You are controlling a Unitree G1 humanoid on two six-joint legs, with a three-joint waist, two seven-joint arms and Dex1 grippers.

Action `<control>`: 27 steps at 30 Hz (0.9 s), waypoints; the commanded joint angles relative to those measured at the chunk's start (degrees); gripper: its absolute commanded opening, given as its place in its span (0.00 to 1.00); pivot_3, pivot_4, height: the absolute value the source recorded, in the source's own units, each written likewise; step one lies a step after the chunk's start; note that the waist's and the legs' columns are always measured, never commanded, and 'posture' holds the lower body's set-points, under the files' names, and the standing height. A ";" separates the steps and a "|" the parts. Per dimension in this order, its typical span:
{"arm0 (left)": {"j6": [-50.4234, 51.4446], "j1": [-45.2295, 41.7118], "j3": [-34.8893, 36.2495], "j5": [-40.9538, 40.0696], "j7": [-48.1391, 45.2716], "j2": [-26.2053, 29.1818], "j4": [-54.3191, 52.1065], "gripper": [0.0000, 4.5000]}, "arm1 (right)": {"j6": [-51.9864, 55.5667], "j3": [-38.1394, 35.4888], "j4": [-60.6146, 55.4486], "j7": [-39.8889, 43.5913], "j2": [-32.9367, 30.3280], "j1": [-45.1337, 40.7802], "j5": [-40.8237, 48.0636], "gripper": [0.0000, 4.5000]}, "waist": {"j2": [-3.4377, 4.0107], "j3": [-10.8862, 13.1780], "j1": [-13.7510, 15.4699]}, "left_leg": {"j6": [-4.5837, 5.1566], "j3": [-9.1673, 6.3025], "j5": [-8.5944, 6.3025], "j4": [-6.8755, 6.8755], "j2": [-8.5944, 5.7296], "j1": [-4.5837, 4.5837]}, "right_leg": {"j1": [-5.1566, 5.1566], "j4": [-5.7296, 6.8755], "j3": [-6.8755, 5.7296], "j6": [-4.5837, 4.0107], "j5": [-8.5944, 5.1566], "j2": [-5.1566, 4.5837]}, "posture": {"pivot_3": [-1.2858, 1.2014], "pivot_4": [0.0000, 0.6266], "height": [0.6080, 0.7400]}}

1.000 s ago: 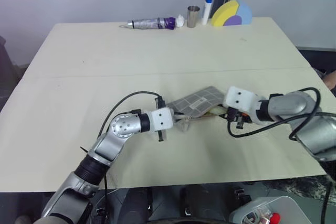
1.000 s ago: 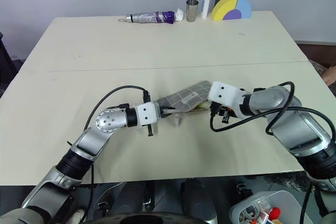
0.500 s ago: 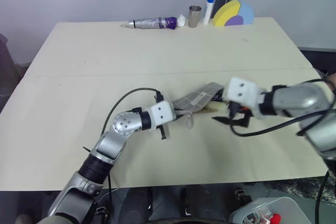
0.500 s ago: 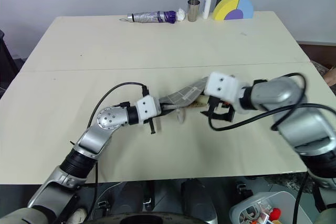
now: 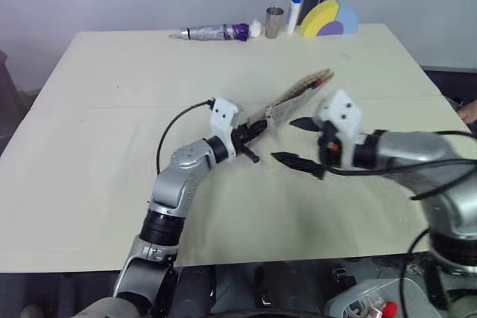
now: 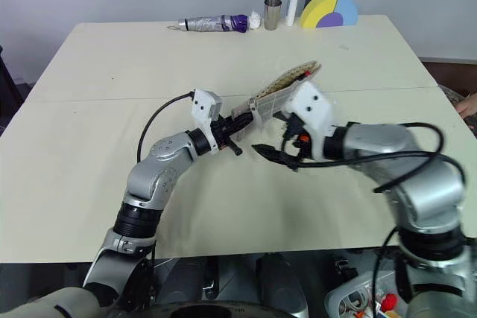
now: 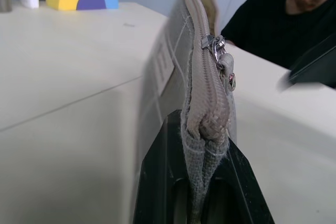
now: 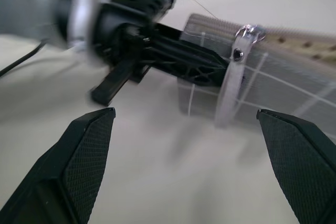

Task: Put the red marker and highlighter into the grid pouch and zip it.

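At the centre of the left eye view, the left gripper is clamped tight on one end of the grid pouch, holding it off the table so it slants up toward the upper right of the frame. Just below and right of it, the right gripper hangs with its black fingers spread wide, empty, close to the pouch but not touching. In the right wrist view the zipper pull cord dangles from the slider at the held end, between those spread fingers and a little beyond their tips. The red marker's end shows in the pouch's open mouth; the highlighter is presumably inside too, and zipping is the step in hand. To do it well, the right fingers should close on the slider or high on the cord, then draw straight along the teeth away from the left grip. The left claw must stay firm to keep the fabric taut; a slack pouch would likely bunch and jam the slider.
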 commanded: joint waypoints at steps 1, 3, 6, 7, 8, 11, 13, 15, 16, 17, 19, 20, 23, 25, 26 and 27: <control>0.93 -1.02 0.60 -2.69 0.49 -0.92 -3.75 0.00 | -0.67 1.49 3.09 -6.30 5.27 -2.23 -1.89 1.00 | 0.02 -0.01 0.06 | -0.02 0.00 0.01 0.01 -0.01 -0.07 | -0.06 0.01 0.00 0.00 0.00 -0.01 | 0.52 0.24 1.00; 1.11 -0.77 0.19 -2.79 0.68 -0.87 -4.19 0.00 | -1.12 2.47 4.77 -7.89 7.18 -2.96 -2.34 1.00 | 0.01 -0.01 0.21 | -0.07 -0.01 0.05 0.02 -0.02 -0.22 | -0.24 0.06 -0.01 0.00 0.00 -0.01 | 0.52 0.24 1.00; 1.28 -0.50 -0.04 -2.97 0.94 -0.81 -4.63 0.00 | -1.57 3.24 5.67 -8.89 8.00 -3.37 -2.61 0.79 | 0.01 0.00 0.31 | -0.08 0.00 0.05 0.01 -0.04 -0.29 | -0.31 0.07 -0.01 0.00 0.00 -0.03 | 0.52 0.24 1.00; 1.35 -0.41 -0.03 -3.07 1.03 -0.76 -4.83 0.00 | -1.69 3.19 6.25 -9.30 8.28 -3.62 -2.70 0.70 | 0.01 0.00 0.28 | -0.08 0.00 0.05 0.00 -0.04 -0.30 | -0.32 0.06 -0.01 0.00 0.00 -0.03 | 0.52 0.24 1.00; 1.40 -0.29 -0.03 -3.11 1.13 -0.72 -5.02 0.00 | -1.83 3.19 6.67 -9.61 8.29 -3.75 -2.84 0.57 | 0.01 0.00 0.24 | -0.07 0.00 0.05 0.00 -0.04 -0.30 | -0.33 0.06 -0.01 0.00 0.00 -0.03 | 0.52 0.24 1.00; 1.28 0.01 0.09 -3.06 1.38 -0.25 -5.36 0.00 | -2.05 2.73 7.12 -9.71 7.52 -3.89 -2.67 0.23 | 0.01 -0.01 0.15 | -0.08 0.00 0.05 0.00 -0.03 -0.30 | -0.35 0.08 0.00 0.00 0.01 -0.01 | 0.52 0.24 1.00; 0.92 0.21 0.15 -2.86 1.28 0.30 -5.31 0.00 | -2.22 2.55 6.99 -9.52 6.27 -4.01 -2.79 0.02 | 0.01 -0.01 0.09 | -0.08 0.00 0.05 -0.01 -0.03 -0.30 | -0.37 0.09 0.00 0.00 0.01 -0.01 | 0.52 0.24 1.00; 0.14 0.35 -0.06 -2.23 0.89 1.20 -5.04 0.00 | -2.52 2.27 6.96 -9.27 4.75 -4.31 -3.08 0.01 | 0.01 -0.01 0.10 | -0.08 0.01 0.05 -0.02 -0.03 -0.30 | -0.38 0.09 0.01 0.00 0.00 0.00 | 0.52 0.24 1.00; -0.68 0.50 -0.40 -1.50 0.39 2.12 -4.71 0.00 | -2.71 1.42 7.26 -9.09 3.23 -4.94 -3.40 0.01 | 0.01 0.00 0.11 | -0.08 0.01 0.05 -0.03 -0.03 -0.30 | -0.39 0.09 0.01 0.00 0.00 0.00 | 0.52 0.24 1.00; -1.57 0.64 -0.84 -0.72 -0.13 3.09 -4.37 0.00 | -3.07 0.81 7.57 -8.88 1.55 -5.51 -3.86 0.01 | 0.01 0.00 0.11 | -0.08 0.02 0.05 -0.03 -0.03 -0.31 | -0.40 0.09 0.01 0.00 0.00 0.00 | 0.52 0.24 1.00; -3.33 0.96 -1.75 0.66 -1.19 4.93 -3.83 0.00 | -4.17 0.08 8.40 -8.58 -2.00 -6.53 -5.14 0.01 | 0.01 0.00 0.13 | -0.07 0.04 0.05 -0.03 -0.04 -0.31 | -0.41 0.09 0.03 0.00 0.01 -0.02 | 0.52 0.24 1.00; -4.25 1.21 -2.27 1.36 -1.83 6.01 -3.61 0.00 | -4.67 -0.63 9.37 -8.64 -3.66 -7.24 -5.81 0.01 | 0.01 0.00 0.15 | -0.07 0.05 0.05 -0.03 -0.04 -0.31 | -0.41 0.09 0.03 0.00 0.01 -0.02 | 0.52 0.24 1.00; -7.31 2.50 -3.99 3.61 -4.53 9.74 -3.23 0.00 | -7.11 -2.68 14.65 -9.32 -9.66 -9.78 -9.16 0.01 | 0.01 0.00 0.19 | -0.07 0.05 0.05 -0.04 -0.04 -0.31 | -0.42 0.09 0.03 -0.01 0.00 -0.02 | 0.52 0.24 1.00; -8.73 3.48 -4.73 4.18 -6.26 11.81 -3.47 0.00 | -9.05 -3.57 18.67 -10.04 -13.20 -11.16 -11.53 0.01 | 0.01 0.00 0.19 | -0.07 0.08 0.05 -0.06 -0.04 -0.31 | -0.43 0.07 0.05 -0.01 0.00 -0.04 | 0.52 0.24 1.00; -9.16 3.73 -4.86 4.19 -6.76 12.38 -3.46 0.00 | -9.75 -3.73 19.93 -10.10 -14.22 -11.46 -12.15 0.01 | 0.01 -0.01 0.18 | -0.07 0.11 0.04 -0.06 -0.04 -0.31 | -0.44 0.07 0.06 -0.01 0.00 -0.04 | 0.52 0.24 1.00; -9.49 4.00 -4.85 4.16 -7.25 12.99 -3.50 0.00 | -10.79 -3.53 20.86 -9.72 -15.68 -11.25 -12.99 0.01 | 0.02 -0.01 0.17 | -0.06 0.12 0.04 -0.07 -0.03 -0.31 | -0.45 0.07 0.08 -0.01 0.00 -0.04 | 0.52 0.24 1.00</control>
